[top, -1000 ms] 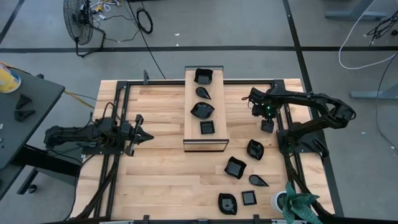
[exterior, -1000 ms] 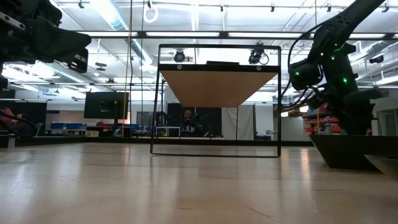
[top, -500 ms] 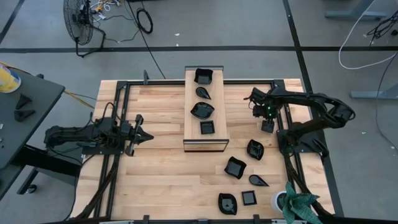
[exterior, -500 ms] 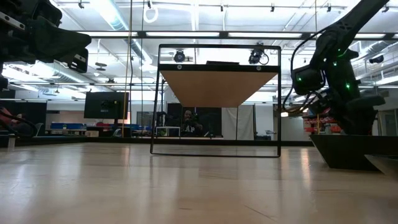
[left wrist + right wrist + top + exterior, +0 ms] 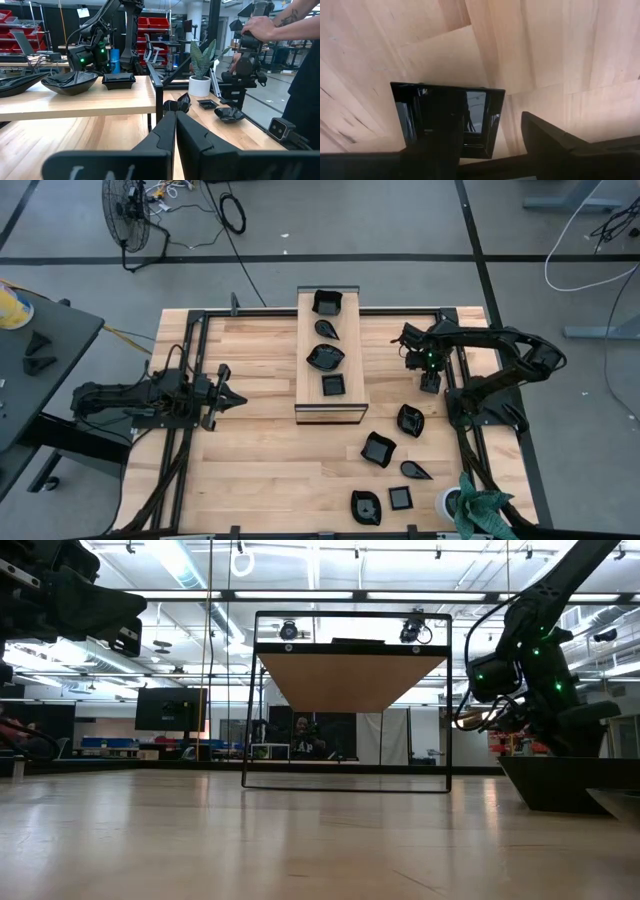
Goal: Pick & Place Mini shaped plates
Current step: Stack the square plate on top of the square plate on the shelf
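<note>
A small square black plate (image 5: 470, 112) lies flat on the table near the right edge. My right gripper (image 5: 487, 117) hangs over it, pointing down and open. One finger (image 5: 432, 145) is above the plate's hollow, the other (image 5: 545, 137) outside its rim. In the high view the gripper (image 5: 429, 378) hides most of that plate. Several more black plates lie loose at the near right, among them a rounded one (image 5: 410, 420) and a square one (image 5: 378, 449). My left gripper (image 5: 240, 397) waits shut and level at the table's left. My right gripper comes at the square plate from above with the plate's side rim (image 5: 496, 120) between its two fingers, one over the hollow and one outside. I cannot tell whether either finger touches the plate, which lies flat on the table.
A long raised wooden board (image 5: 345, 340) at the table's far middle carries several black plates. A potted plant (image 5: 478, 505) stands at the near right corner. A black frame rail (image 5: 470, 440) runs along the right side. A person's hands (image 5: 255, 27) are beyond the table.
My right gripper has come down a little toward the square plate, staying pointed down. The plate has kept its place.
</note>
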Tool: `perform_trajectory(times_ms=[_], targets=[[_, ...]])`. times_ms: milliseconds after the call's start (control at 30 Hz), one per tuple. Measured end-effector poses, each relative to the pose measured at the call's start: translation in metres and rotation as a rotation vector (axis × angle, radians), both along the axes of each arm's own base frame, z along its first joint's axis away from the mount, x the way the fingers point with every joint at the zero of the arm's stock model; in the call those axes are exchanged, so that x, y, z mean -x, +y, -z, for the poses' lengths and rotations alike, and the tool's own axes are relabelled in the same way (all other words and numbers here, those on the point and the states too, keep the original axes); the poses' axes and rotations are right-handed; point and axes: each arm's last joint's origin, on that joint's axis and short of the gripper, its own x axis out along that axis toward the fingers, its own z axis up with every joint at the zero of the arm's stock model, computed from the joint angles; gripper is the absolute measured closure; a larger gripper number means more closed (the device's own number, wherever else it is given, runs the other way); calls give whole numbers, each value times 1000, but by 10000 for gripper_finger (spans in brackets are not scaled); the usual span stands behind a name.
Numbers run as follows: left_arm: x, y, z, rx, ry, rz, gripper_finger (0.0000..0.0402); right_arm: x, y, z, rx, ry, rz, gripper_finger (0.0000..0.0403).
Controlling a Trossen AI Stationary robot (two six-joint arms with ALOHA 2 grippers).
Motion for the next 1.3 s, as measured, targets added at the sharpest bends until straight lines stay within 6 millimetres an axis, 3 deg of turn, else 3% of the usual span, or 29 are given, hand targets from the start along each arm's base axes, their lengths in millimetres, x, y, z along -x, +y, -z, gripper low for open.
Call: perform_trajectory(times_ms=[700, 1000, 1300], targets=[[0, 0, 0, 0, 0, 0, 383, 0, 0, 0, 1, 0, 0, 384], [0, 0, 0, 0, 0, 0, 383, 0, 0, -3, -17, 10, -2, 401], [0, 0, 0, 0, 0, 0, 383, -8, -6, -24, -37, 10, 4, 403]])
